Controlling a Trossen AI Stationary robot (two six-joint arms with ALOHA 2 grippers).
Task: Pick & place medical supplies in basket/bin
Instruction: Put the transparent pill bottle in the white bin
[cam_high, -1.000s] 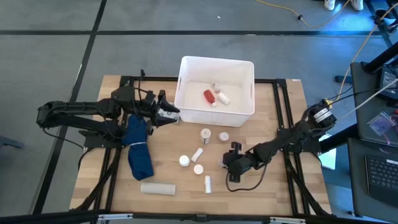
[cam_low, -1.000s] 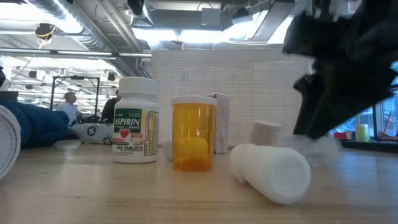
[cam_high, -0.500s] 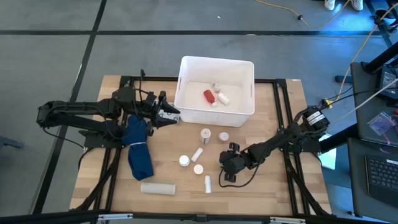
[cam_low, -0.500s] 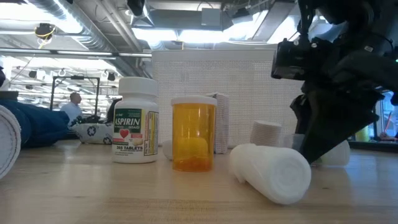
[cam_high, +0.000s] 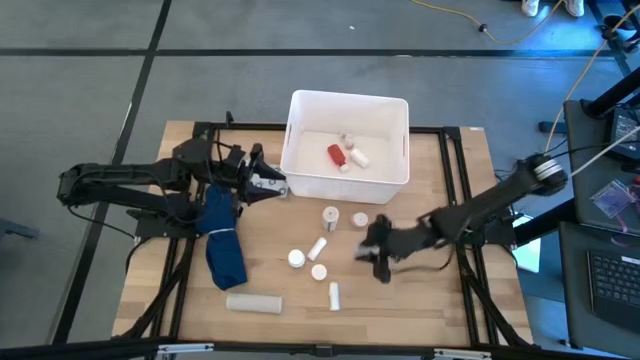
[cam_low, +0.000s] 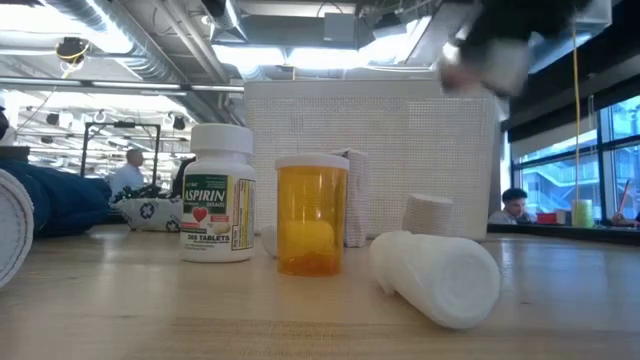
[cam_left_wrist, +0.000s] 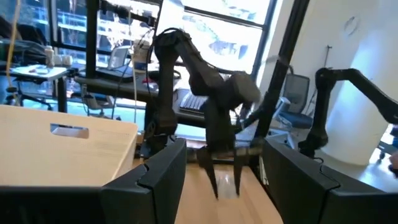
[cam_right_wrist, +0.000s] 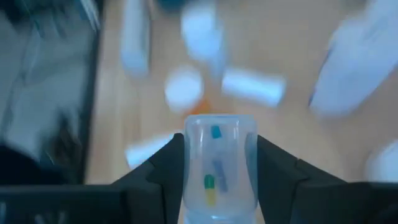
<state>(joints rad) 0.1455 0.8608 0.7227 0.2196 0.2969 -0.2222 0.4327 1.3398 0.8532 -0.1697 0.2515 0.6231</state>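
Note:
My right gripper (cam_high: 381, 255) hangs above the table's middle right, shut on a small clear vial (cam_right_wrist: 216, 155) with coloured capsules inside. In the low view it is a blur at the top edge (cam_low: 490, 40). Below it on the wood lie several white bottles and tubes (cam_high: 317, 247), an aspirin bottle (cam_low: 218, 207), an orange vial (cam_low: 311, 215) and a white roll (cam_low: 440, 275). The white tub (cam_high: 400, 175) stands at the far middle, with a red bottle (cam_high: 337, 154) and white items on its floor. My left gripper (cam_high: 270, 185) waits, open, beside the tub's near left corner. My right gripper pinches the clear vial by its two long sides (cam_right_wrist: 189, 171), one dark finger (cam_right_wrist: 161, 171) on each. The fingers slant down, about halfway to level, and the vial lies along them, its rounded end forward. It is lifted clear of the table.
A long dark blue cloth (cam_high: 222, 240) lies left of the supplies, and a white roll (cam_high: 253, 302) lies near the front edge. The tub's wall with the handle slot (cam_left_wrist: 68, 130) is close beside my left gripper. Bare wood shows to the right of the right gripper.
My right gripper dipped to the table by the white items, then rose and moved a little toward the far right, taking the clear vial up off the wood. In the low view it has climbed almost out of the top. The left arm kept still.

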